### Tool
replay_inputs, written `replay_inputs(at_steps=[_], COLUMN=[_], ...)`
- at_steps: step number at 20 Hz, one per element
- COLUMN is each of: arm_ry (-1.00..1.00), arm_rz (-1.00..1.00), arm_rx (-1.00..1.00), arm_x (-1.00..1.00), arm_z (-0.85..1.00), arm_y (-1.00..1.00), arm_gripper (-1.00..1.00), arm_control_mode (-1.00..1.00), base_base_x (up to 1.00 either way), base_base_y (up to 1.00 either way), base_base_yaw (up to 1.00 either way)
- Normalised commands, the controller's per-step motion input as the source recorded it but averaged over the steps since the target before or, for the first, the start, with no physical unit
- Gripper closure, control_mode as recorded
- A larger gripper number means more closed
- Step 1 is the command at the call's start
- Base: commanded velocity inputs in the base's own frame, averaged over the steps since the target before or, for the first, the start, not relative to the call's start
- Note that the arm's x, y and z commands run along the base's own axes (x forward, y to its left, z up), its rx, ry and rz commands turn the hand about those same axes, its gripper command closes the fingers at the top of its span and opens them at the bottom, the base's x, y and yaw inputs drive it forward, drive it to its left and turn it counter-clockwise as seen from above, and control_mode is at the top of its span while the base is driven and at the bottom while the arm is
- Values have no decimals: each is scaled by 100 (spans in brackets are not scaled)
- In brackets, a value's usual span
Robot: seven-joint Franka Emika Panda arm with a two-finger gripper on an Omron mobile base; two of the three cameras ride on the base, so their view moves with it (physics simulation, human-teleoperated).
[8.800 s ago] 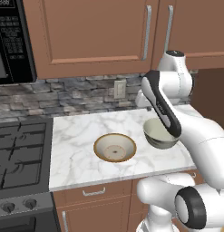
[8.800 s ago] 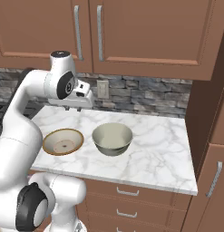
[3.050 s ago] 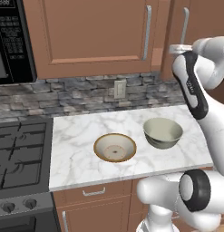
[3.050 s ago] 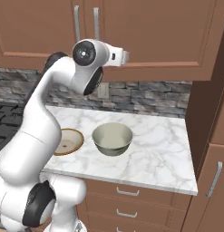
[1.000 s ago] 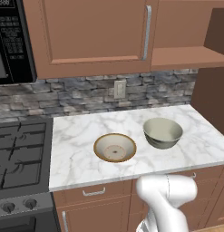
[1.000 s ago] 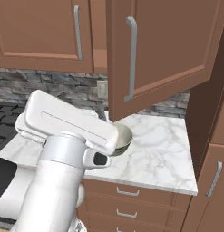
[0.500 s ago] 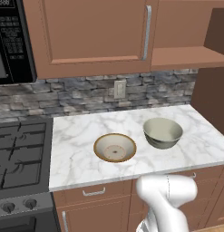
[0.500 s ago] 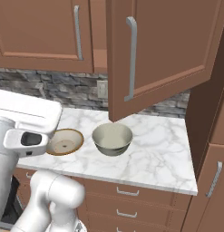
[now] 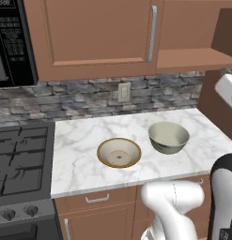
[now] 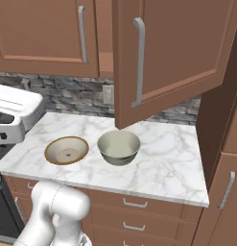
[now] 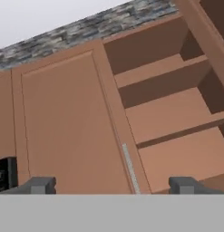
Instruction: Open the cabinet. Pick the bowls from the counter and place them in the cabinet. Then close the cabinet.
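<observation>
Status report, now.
Gripper open, empty. Cabinet right door open, left shut. Both bowls, cream and grey-green, on counter. Nothing in the way.

**Surfaces you had in frame: wood, marble, stone, metal**

You saw the cabinet [image 10: 172, 53] as brown wood, matt, with panelled doors and a plain wooden shelf [image 11: 172, 136] inside. Its bar handles [image 10: 137, 62] looked like brushed silver metal. The counter [image 9: 84, 150] was white marble with grey veins, smooth. You had the cream bowl [image 9: 119, 153] looking glazed, with a tan-brown rim, and the grey-green bowl [image 9: 168, 137] smooth with a pale inside. The backsplash [image 9: 80, 101] was rough grey stone. The microwave [image 9: 11, 42] looked glossy black.
</observation>
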Motion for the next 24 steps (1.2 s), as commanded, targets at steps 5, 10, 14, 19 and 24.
replay_inputs(at_steps=[5,10,14,19,24], arm_ry=[16,6,1,3,2], arm_rz=[-48,-60,-56,-36,-10], arm_rx=[-8,-12,-12,-3,0], arm_x=[58,76,90,65,28], arm_z=[-42,-39,-31,-8,0], arm_y=[-2,0,0,-27,-50], arm_gripper=[-100,-100,-100,-100,-100], arm_control_mode=[-100,-100,-100,-100,-100], base_base_x=[0,0,0,0,0], base_base_y=[0,0,0,0,0], base_base_yaw=[0,0,0,0,0])
